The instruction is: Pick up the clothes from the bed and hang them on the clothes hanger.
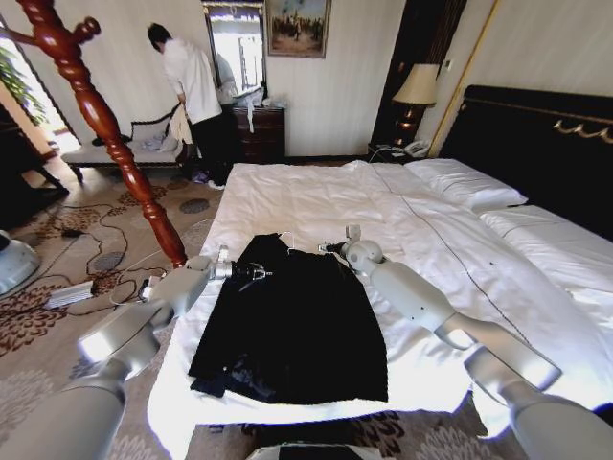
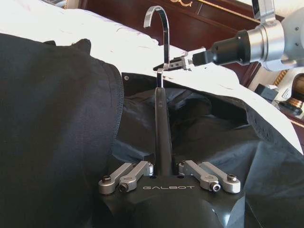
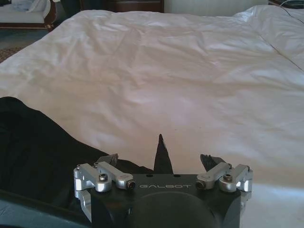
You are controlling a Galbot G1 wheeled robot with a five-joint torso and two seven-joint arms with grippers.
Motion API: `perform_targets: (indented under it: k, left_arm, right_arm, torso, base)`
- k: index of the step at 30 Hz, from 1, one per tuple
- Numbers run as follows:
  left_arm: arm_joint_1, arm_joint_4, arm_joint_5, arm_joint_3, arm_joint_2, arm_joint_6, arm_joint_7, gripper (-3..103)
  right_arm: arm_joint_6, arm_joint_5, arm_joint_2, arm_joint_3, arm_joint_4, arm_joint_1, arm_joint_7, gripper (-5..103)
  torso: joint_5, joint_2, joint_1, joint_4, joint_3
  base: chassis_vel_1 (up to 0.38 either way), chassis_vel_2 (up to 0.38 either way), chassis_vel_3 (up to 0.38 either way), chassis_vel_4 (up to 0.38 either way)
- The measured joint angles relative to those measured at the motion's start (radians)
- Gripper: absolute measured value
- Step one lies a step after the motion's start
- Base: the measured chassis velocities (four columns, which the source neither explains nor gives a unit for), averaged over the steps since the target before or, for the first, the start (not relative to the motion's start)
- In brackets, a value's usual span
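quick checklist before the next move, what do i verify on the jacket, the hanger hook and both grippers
1. Right gripper on the hanger hook: not yet, its fingers are open near the hook.
2. Left gripper hold: ok. Its fingers are closed on the hook's base by the collar.
3. Black jacket lifted: not ok, it lies flat on the bed.
4. Hanger seated inside the jacket: cannot tell, the fabric hides it.
5. Wooden clothes stand in sight: ok, it stands on the robot's left beside the bed.
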Motion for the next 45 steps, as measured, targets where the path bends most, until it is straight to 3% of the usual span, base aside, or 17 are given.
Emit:
perform_targets:
  k: [8, 11, 15, 16, 19, 21, 25, 26, 30, 31, 34, 35, 45]
  left_arm:
    - [0.002, -0.002, 0.003, 0.015, 0.002, 0.000, 0.002, 16]
    - [0.002, 0.004, 0.004, 0.011, -0.004, 0.001, 0.002, 16]
    - [0.003, 0.003, 0.005, 0.010, -0.003, 0.003, 0.002, 16]
    - [0.004, 0.002, 0.005, 0.010, -0.001, 0.004, 0.003, 16]
    - [0.005, 0.002, 0.006, 0.011, -0.001, 0.004, 0.005, 16]
    - [0.006, 0.003, 0.006, 0.012, 0.000, 0.006, 0.005, 16]
    - [0.007, 0.003, 0.006, 0.013, -0.002, 0.007, 0.005, 16]
    - [0.007, 0.004, 0.006, 0.013, -0.004, 0.008, 0.005, 16]
    - [0.007, 0.008, 0.006, 0.012, -0.007, 0.008, 0.005, 16]
    - [0.006, 0.011, 0.006, 0.011, -0.009, 0.008, 0.004, 16]
    - [0.006, 0.010, 0.006, 0.010, -0.008, 0.010, 0.003, 16]
    - [0.006, 0.006, 0.006, 0.010, -0.007, 0.011, 0.002, 16]
    - [0.008, 0.005, -0.026, 0.009, -0.024, 0.027, -0.010, 16]
  right_arm:
    - [-0.021, 0.001, 0.044, -0.006, -0.052, 0.010, 0.017, 94]
    - [-0.032, 0.005, 0.066, -0.008, -0.079, 0.016, 0.027, 78]
    - [-0.044, 0.012, 0.085, 0.004, -0.108, 0.017, 0.052, 71]
    - [-0.048, 0.013, 0.086, 0.009, -0.117, 0.017, 0.056, 61]
    - [-0.048, 0.004, 0.087, 0.010, -0.131, 0.016, 0.057, 61]
    - [-0.049, -0.001, 0.089, 0.011, -0.150, 0.016, 0.059, 44]
    - [-0.055, 0.012, 0.088, 0.013, -0.151, 0.014, 0.061, 39]
    - [-0.057, 0.015, 0.088, 0.013, -0.151, 0.011, 0.062, 23]
    - [-0.057, 0.016, 0.087, 0.013, -0.149, 0.008, 0.063, 18]
    - [-0.057, 0.018, 0.084, 0.015, -0.145, 0.005, 0.065, 7]
    - [-0.053, 0.020, 0.077, 0.017, -0.133, 0.002, 0.068, 7]
    - [-0.050, 0.022, 0.074, 0.018, -0.127, 0.001, 0.071, 1]
    - [-0.043, 0.087, 0.034, 0.030, -0.005, -0.027, 0.142, 0]
  torso:
    - [-0.0001, 0.000, 0.000, 0.0003, 0.000]
    - [0.0000, 0.000, 0.000, -0.0003, 0.000]
    - [0.0000, 0.000, 0.000, 0.0002, 0.000]
    - [-0.0001, 0.000, 0.000, 0.0000, 0.000]
    - [0.0000, 0.000, 0.000, -0.0002, 0.000]
    - [0.0000, 0.000, 0.000, -0.0003, 0.000]
    - [0.0000, 0.000, 0.000, 0.0002, 0.000]
    - [0.0001, 0.000, 0.000, 0.0001, 0.000]
    - [0.0001, 0.000, 0.000, 0.0000, 0.000]
    - [0.0002, 0.000, 0.000, 0.0000, 0.000]
    - [0.0000, 0.000, 0.000, -0.0001, 0.000]
    - [0.0001, 0.000, 0.000, -0.0001, 0.000]
    - [0.0002, 0.000, 0.000, -0.0004, 0.000]
  base:
    - [0.000, 0.000, 0.000, 0.000]
    - [0.000, 0.000, 0.000, 0.000]
    - [0.000, 0.000, 0.000, 0.000]
    - [0.000, 0.000, 0.000, 0.000]
    - [0.000, 0.000, 0.000, 0.000]
    - [0.000, 0.000, 0.000, 0.000]
    - [0.000, 0.000, 0.000, 0.000]
    - [0.000, 0.000, 0.000, 0.000]
    - [0.000, 0.000, 0.000, 0.000]
    - [0.000, 0.000, 0.000, 0.000]
    - [0.000, 0.000, 0.000, 0.000]
    - [0.000, 0.000, 0.000, 0.000]
    - [0.000, 0.000, 0.000, 0.000]
